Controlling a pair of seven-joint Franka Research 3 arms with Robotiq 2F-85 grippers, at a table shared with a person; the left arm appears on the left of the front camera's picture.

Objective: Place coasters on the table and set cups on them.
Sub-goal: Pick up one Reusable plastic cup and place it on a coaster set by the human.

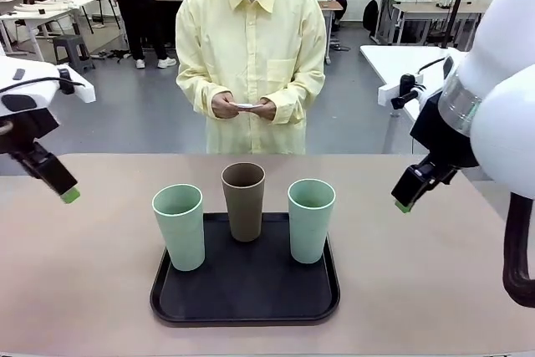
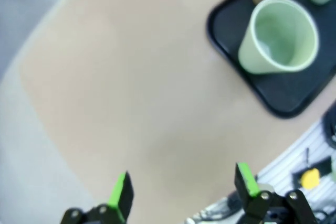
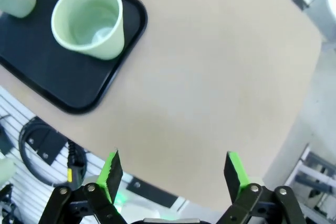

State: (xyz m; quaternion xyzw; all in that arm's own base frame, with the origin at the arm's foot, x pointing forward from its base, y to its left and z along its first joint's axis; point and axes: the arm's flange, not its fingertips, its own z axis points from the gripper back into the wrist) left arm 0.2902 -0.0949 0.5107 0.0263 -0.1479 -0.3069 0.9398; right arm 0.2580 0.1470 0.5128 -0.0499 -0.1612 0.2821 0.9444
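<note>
Standing close together on the black rounded-rectangle tray [image 1: 245, 311] at the lower centre of the front view, the three tall tapered matte cups seemed parked there only until coasters were laid. They were a pale mint green cup at the left [image 1: 178, 227], a brown cup [image 1: 243, 201] set farther back in the middle and a second mint green cup at the right [image 1: 311, 220]. No coaster lay yet on the wide matte tan surface [image 1: 84, 290]. At the upper centre, the person's hands [image 1: 224, 106] pinched a thin white item [image 1: 246, 106] at waist height. It was probably the paper coasters, held ready to be set down, but it was too small to show a lacy edge or a count. The robot's left hand [image 2: 184, 187] and right hand [image 3: 172, 174] each hung released, green pads spread wide with nothing between them. They were moving over bare surface well apart from the tray on either side, leaving the middle free for the person. In the front view only one green pad of each hand could be made out, so their spread was read from the wrist views. The left wrist view was blurred, with the brown cup cut off at its top edge and the farther mint cup a sliver in the upper right corner. In the right wrist view one mint cup was cropped at the upper left corner.
</note>
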